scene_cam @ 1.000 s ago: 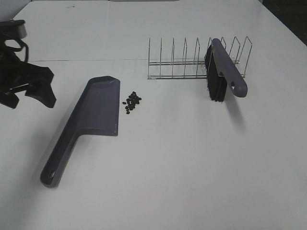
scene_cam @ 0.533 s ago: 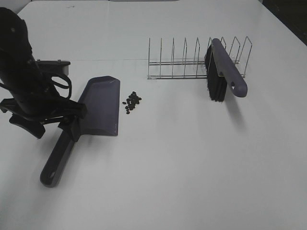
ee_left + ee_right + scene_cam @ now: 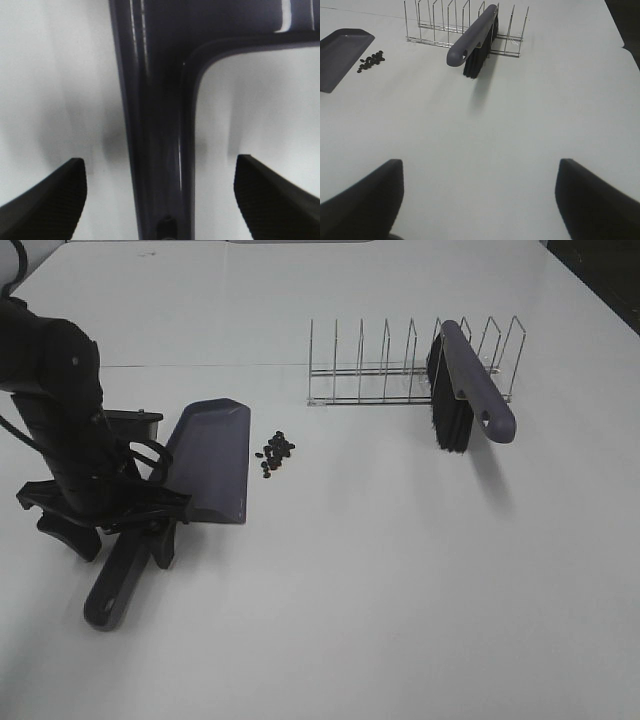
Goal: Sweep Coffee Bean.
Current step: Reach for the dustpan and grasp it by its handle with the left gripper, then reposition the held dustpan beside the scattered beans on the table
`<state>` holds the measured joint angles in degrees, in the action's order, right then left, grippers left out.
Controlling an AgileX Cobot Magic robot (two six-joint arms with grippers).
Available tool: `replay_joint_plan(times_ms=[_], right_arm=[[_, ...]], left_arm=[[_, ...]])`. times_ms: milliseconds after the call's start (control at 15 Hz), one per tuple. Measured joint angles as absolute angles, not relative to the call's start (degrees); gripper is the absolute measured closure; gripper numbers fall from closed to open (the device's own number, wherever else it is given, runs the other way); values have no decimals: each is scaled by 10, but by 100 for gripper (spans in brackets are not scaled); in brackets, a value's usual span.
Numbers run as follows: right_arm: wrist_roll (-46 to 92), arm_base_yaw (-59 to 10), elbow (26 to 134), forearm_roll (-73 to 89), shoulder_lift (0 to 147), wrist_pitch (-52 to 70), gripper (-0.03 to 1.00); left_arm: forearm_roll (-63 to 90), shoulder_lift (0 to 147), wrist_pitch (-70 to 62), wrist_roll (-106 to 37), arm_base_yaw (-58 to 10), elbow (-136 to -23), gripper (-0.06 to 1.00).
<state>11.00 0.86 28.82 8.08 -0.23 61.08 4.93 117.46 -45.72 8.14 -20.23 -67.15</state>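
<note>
White tabletop (image 3: 400,590) carries a wire rack (image 3: 360,375), well ahead of the right gripper (image 3: 480,195), which hangs wide open and empty. The dustpan (image 3: 210,455) handle lies between the left gripper's (image 3: 160,200) spread, unclosed jaws. The brush (image 3: 478,390) leans in the rack. The coffee bean (image 3: 276,452) cluster sits just beyond the pan from that gripper. An off-centre pinch could swing the pan and scatter it.

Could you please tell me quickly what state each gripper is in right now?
Left gripper: open, jaws on either side of the dustpan handle, not gripping it.
Right gripper: open, holding nothing.
</note>
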Motion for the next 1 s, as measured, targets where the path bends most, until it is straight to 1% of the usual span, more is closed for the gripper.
replay_joint_plan(times_ms=[133, 267, 333, 400, 467, 533, 1000], right_arm=[[110, 9, 288, 81, -2, 611, 23], [110, 9, 288, 81, -2, 611, 23], [110, 9, 288, 81, -2, 611, 23], [110, 9, 288, 81, -2, 611, 23], [110, 9, 288, 81, -2, 611, 23], [110, 9, 288, 81, -2, 611, 23], [110, 9, 288, 81, -2, 611, 23]], left_arm=[[49, 1183, -451, 83, -202, -674, 20], [49, 1184, -446, 83, -202, -675, 29], [49, 1184, -443, 83, -202, -675, 35], [49, 1184, -441, 83, -202, -675, 45], [49, 1184, -440, 83, -202, -675, 57], [52, 1184, -440, 83, -202, -675, 60], [26, 1176, -441, 134, -202, -675, 60]])
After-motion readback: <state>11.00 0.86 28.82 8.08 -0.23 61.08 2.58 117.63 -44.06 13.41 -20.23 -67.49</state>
